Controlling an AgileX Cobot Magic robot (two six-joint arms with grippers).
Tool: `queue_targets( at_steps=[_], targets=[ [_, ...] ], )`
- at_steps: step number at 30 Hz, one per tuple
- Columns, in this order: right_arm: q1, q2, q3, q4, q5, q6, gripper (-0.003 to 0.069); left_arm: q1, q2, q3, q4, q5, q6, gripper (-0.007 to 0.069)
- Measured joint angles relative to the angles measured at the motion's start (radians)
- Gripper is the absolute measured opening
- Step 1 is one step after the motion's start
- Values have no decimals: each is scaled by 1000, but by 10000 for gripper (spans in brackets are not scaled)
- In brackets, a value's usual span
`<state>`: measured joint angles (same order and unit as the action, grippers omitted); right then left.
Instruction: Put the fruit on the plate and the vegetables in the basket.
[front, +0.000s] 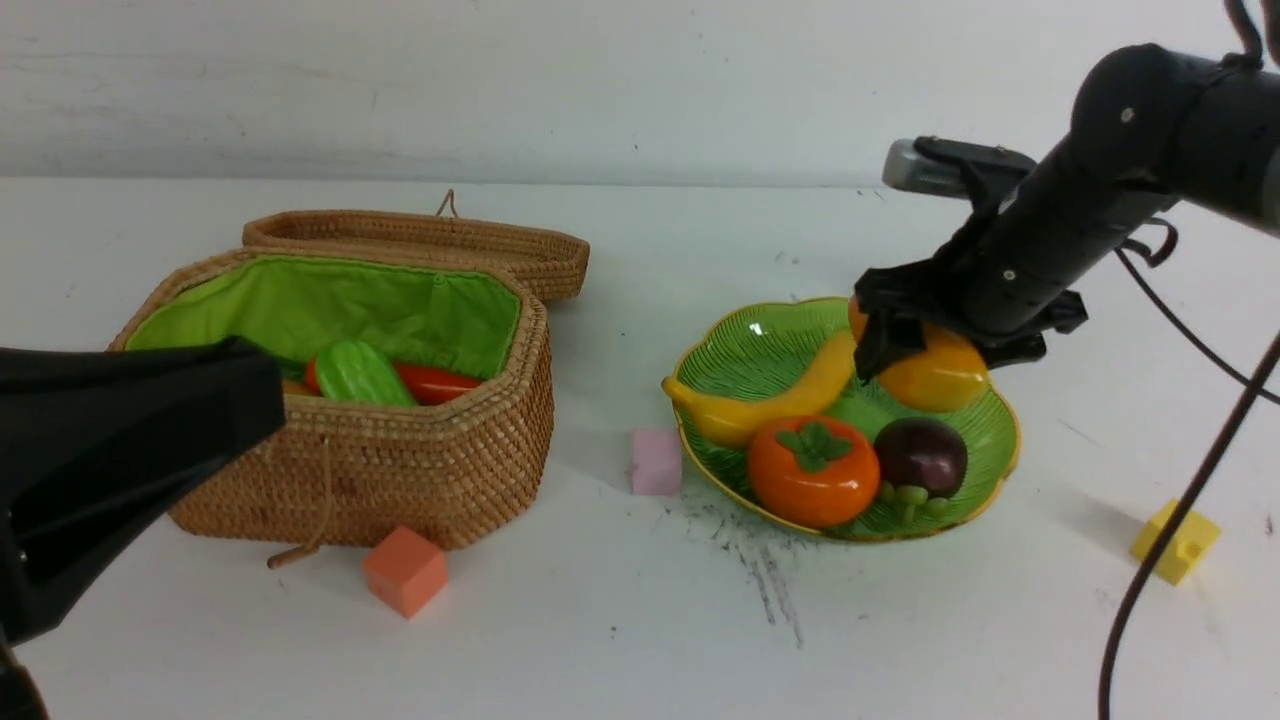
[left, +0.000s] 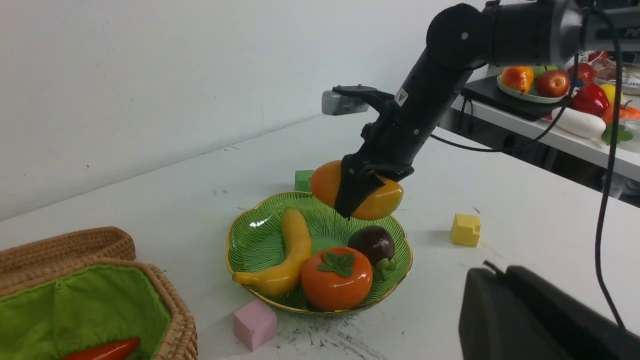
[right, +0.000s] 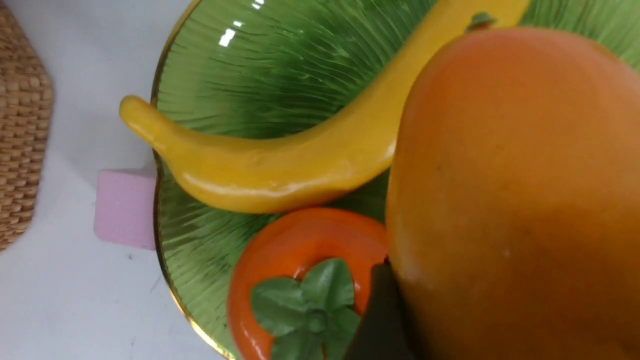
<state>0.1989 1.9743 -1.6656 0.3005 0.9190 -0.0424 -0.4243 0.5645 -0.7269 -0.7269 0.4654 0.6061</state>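
Right gripper (front: 912, 352): clamped on the mango (front: 935, 372), holding it over the plate's far side.
Left gripper (front: 120, 460): near the basket, jaws shut.
Plate (front: 750, 340): banana (front: 770, 395), persimmon (front: 812, 470) and mangosteen (front: 920, 455) lie in it.
Basket (front: 400, 460): lid open; gourd (front: 360, 375) and red chili pepper inside.
Pink cube (front: 656, 462): just beside the plate.

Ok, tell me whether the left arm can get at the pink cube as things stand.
Probably yes. The pink cube sits on open table between the basket and the plate, with nothing over it. The left gripper is nearby, and its jaws are shut.
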Motion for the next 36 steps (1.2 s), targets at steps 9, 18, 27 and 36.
queue_targets(
  at_steps=[9,18,27,36],
  targets=[
    [2,4,0,-11,-22,0,673,0,0,0,23,48,0,22],
    [2,-29,0,-11,16,0,513,0,0,0,25,59,-3,24],
    [2,-61,0,-11,70,0,356,0,0,0,25,63,-3,26],
    [2,-67,0,-11,162,0,283,0,0,0,27,58,-3,26]
  ],
)
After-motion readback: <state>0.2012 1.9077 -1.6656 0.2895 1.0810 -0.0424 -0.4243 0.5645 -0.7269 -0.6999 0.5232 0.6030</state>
